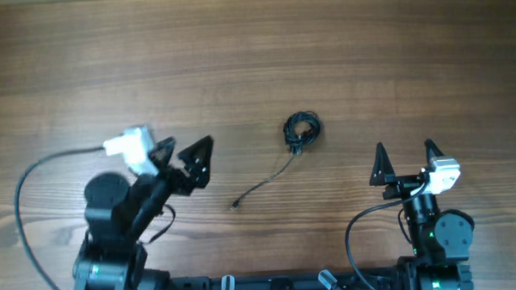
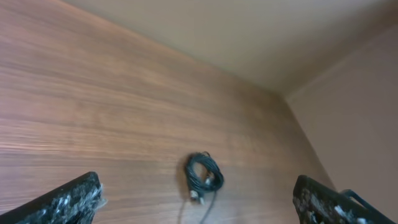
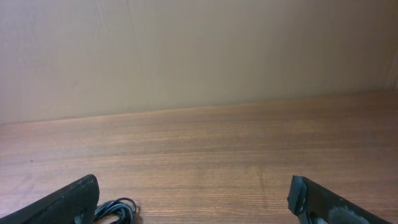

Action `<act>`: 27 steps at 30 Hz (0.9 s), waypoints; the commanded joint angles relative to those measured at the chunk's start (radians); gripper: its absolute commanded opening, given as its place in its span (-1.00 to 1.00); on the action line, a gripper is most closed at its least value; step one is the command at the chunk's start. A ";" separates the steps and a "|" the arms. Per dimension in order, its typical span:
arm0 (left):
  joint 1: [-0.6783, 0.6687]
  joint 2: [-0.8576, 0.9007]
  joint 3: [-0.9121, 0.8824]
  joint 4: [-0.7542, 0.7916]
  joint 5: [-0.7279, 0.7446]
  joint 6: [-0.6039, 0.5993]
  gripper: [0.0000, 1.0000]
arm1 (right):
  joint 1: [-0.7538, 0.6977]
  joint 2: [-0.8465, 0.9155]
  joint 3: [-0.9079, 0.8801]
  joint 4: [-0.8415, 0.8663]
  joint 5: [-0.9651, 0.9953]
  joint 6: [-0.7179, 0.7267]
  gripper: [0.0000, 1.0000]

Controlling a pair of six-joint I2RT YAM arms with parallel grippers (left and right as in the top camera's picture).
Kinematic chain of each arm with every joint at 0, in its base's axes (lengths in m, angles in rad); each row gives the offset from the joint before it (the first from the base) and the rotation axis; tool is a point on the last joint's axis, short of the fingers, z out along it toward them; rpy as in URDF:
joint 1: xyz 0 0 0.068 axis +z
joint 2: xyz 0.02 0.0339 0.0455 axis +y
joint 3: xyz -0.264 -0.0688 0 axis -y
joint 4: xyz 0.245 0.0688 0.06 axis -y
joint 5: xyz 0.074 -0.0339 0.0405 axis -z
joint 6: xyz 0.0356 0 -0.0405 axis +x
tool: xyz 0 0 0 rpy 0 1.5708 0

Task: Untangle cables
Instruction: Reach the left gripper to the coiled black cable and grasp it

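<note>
both the left claw [image 1: 186, 154] and the right claw [image 1: 405, 154] gape wide and empty, the cables [image 1: 301, 131] coiled between them with a loose tail slanting toward the nearer left one

brown wooden table [image 1: 254, 42]: smooth, matt grain | thin black cables [image 1: 302, 129]: smooth, slightly glossy cord | black fingers [image 2: 68, 200] of left gripper [image 1: 192, 143]: rough, matt, pale scuffs

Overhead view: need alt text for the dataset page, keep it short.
A small bunched coil of thin black cables lies on the wooden table, one loose strand trailing toward the robot. The left end effector and right end effector are open on either side, touching nothing.
</note>
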 commanded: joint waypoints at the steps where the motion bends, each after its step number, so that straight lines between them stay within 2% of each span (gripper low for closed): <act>1: -0.109 0.192 0.125 0.016 -0.023 -0.005 0.99 | 0.005 -0.009 -0.002 0.005 -0.016 -0.014 0.99; 4: -0.221 0.388 0.227 0.036 -0.106 -0.001 1.00 | 0.005 -0.009 -0.002 0.005 -0.016 -0.014 1.00; 7: -0.303 0.560 0.242 0.242 -0.105 -0.002 1.00 | 0.005 -0.009 -0.002 0.005 -0.016 -0.014 1.00; 13: -0.330 0.804 0.242 0.365 -0.124 0.003 0.96 | 0.005 -0.009 -0.002 0.005 -0.016 -0.014 0.99; 14: -0.339 0.851 0.242 0.376 -0.154 0.044 0.77 | 0.005 -0.009 -0.002 0.005 -0.016 -0.014 1.00; 15: -0.359 0.925 0.242 0.409 -0.235 0.071 0.68 | 0.005 -0.009 -0.002 0.005 -0.016 -0.014 0.99; 18: -0.413 1.021 0.242 0.478 -0.269 0.069 0.47 | 0.005 -0.009 -0.002 0.005 -0.016 -0.014 0.99; 21: -0.488 1.076 0.243 0.495 -0.430 0.020 0.36 | 0.005 -0.009 -0.002 0.005 -0.016 -0.014 0.99; 27: -0.531 1.211 0.338 0.509 -0.484 -0.009 0.10 | 0.005 -0.009 -0.002 0.005 -0.016 -0.014 0.99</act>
